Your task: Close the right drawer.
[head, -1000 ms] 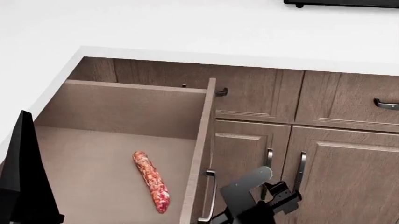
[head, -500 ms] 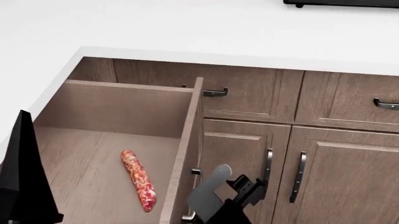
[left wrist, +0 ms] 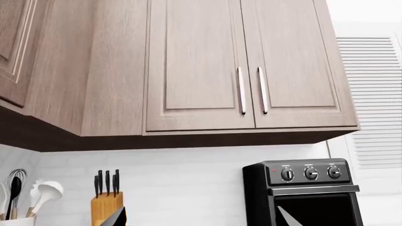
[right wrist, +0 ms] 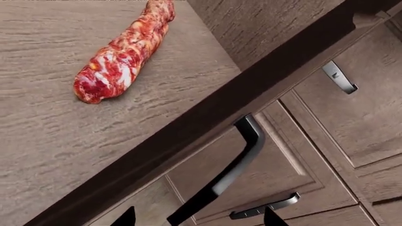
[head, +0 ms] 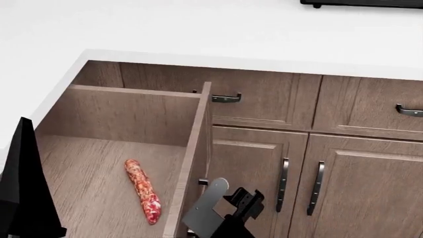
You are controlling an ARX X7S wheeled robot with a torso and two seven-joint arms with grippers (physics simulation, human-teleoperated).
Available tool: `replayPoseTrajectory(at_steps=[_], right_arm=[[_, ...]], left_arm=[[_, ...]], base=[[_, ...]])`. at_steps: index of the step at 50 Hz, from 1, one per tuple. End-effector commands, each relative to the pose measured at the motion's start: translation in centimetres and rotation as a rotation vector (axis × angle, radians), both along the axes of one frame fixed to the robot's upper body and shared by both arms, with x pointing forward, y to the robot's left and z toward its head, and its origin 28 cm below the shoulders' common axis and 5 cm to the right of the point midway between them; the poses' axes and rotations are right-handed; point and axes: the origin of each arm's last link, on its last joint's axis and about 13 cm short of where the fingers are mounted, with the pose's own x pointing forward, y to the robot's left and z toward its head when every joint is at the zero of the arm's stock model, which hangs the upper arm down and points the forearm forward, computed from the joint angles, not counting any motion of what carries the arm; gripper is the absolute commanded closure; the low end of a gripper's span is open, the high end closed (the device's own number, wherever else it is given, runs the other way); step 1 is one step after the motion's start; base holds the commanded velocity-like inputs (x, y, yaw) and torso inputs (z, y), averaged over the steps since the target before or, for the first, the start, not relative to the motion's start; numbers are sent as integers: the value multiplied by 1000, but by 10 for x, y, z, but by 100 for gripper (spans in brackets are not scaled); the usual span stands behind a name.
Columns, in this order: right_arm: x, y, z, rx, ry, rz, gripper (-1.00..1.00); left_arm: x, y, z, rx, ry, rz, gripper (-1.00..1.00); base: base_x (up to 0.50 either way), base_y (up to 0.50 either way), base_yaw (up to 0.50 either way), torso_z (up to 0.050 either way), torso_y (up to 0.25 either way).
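The right drawer (head: 92,163) stands pulled out, and its brown plank floor carries a red mottled sausage (head: 142,191). Its framed front (head: 196,158) runs edge-on down the middle of the head view. Low beside that front is my right gripper (head: 225,208). In the right wrist view this gripper (right wrist: 199,217) is open, and the drawer's dark bar handle (right wrist: 242,157) passes between its two fingertips. The sausage (right wrist: 125,56) lies on the drawer floor beyond the front's top edge. My left gripper (left wrist: 201,221) is open and empty, pointing up at the wall.
To the right of the open drawer are shut drawer fronts (head: 271,101) with dark handles and two cabinet doors (head: 363,188). A white counter (head: 198,29) runs above. My left arm (head: 23,193) fills the lower left. Upper cabinets (left wrist: 201,66), a knife block (left wrist: 105,205) and a black oven (left wrist: 304,188) face the left wrist.
The drawer front has shifted left in the head view, carrying the sausage with it. My right gripper has moved left along with the front. The left arm has stayed put.
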Motion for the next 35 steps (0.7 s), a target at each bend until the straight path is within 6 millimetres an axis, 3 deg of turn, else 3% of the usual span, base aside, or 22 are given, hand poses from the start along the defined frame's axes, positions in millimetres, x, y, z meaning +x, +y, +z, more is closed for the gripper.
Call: replayPoseTrajectory(at_steps=[1,20,35], right_arm=[[-4,14,-4,-13,26,84,-100],[-4,33,2,-25,19,177,-100],[-8,61,13,-16,2,272,-100]], left_arm=[[2,0,0,-1,-1,-1,-100],[-4,2,2,-11,-4,6,-100],[-3,4,4,-20,-9,3,-100]], base=[[0,0,0,0,0],[0,0,0,0,0],[0,0,0,0,0]])
